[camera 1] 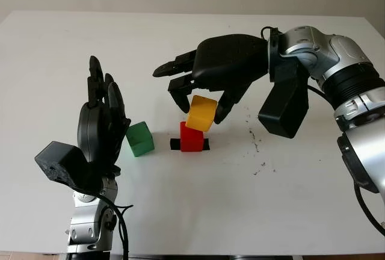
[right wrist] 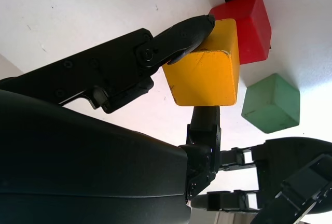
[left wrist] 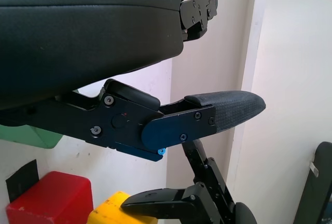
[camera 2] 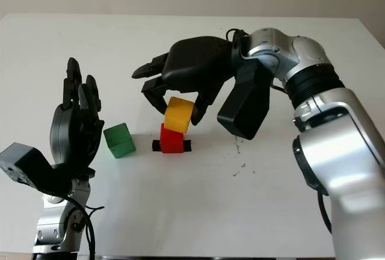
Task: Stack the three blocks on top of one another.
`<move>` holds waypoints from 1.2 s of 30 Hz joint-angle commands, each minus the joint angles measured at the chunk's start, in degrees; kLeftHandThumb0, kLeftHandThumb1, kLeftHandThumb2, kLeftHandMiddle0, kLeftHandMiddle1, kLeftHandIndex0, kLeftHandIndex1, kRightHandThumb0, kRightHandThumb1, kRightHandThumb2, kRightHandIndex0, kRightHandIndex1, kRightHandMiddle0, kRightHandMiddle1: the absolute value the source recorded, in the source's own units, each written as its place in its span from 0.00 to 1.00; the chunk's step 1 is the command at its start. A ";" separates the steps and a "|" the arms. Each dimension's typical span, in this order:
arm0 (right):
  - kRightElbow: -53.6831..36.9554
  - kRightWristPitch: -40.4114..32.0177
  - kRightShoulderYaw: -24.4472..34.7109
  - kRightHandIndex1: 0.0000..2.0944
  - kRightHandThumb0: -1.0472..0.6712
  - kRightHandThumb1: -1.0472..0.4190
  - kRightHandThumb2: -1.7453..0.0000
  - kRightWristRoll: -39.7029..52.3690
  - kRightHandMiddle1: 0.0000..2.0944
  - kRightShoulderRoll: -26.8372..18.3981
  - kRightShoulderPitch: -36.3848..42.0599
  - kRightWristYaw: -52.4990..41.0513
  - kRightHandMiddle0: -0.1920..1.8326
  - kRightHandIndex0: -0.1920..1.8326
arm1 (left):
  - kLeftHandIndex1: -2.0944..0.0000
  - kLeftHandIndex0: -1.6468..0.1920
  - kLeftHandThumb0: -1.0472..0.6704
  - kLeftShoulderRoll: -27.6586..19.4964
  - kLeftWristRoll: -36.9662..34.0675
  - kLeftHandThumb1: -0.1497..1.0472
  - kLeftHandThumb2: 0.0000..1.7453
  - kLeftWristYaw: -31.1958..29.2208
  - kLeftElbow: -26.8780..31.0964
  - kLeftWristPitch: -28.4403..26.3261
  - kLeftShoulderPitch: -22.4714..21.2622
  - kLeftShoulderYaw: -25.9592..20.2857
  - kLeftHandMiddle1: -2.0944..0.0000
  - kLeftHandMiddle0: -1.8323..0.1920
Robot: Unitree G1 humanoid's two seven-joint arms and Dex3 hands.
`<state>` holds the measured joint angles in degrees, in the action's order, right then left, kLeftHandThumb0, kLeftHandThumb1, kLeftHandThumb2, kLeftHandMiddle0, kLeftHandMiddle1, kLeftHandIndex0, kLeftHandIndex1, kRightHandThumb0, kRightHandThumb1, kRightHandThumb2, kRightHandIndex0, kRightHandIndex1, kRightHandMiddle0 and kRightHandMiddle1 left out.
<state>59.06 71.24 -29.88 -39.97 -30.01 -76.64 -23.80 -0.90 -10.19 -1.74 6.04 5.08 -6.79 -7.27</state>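
A red block (camera 1: pixel 191 140) sits on a strip of black tape (camera 1: pixel 175 144) near the table's middle. My right hand (camera 1: pixel 198 100) is shut on a yellow block (camera 1: pixel 201 114), holding it tilted with its lower corner on or just above the red block's top. The right wrist view shows a fingertip (right wrist: pixel 189 29) pressed on the yellow block (right wrist: pixel 205 68), with the red block (right wrist: pixel 249 24) behind it. A green block (camera 1: pixel 139 138) stands on the table left of the red one. My left hand (camera 1: pixel 102 106) is raised at the left, open, close beside the green block.
The white table (camera 1: pixel 198 206) stretches to a far edge by the wall. Small dark specks (camera 1: pixel 255 145) mark the surface right of the red block. My right forearm (camera 1: pixel 337 67) crosses the upper right.
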 commanded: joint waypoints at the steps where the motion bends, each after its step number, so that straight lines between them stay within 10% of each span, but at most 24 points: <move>1: 0.17 0.53 -0.57 0.02 0.31 0.05 0.97 -0.33 0.72 -0.21 -2.03 0.28 0.28 0.16 | 1.00 1.00 0.19 0.12 0.32 1.00 0.37 0.36 1.16 -0.27 0.50 0.06 1.00 1.00; 36: 1.78 1.29 -5.28 0.03 0.32 0.05 0.97 -8.96 0.72 1.43 -4.41 12.22 0.27 0.16 | 1.00 1.00 0.19 1.28 0.73 1.00 0.39 2.38 2.19 -1.16 -0.10 0.26 1.00 1.00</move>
<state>60.77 72.40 -35.06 -48.86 -28.81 -79.10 -12.24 0.27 -9.82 0.54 6.97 3.66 -6.96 -7.27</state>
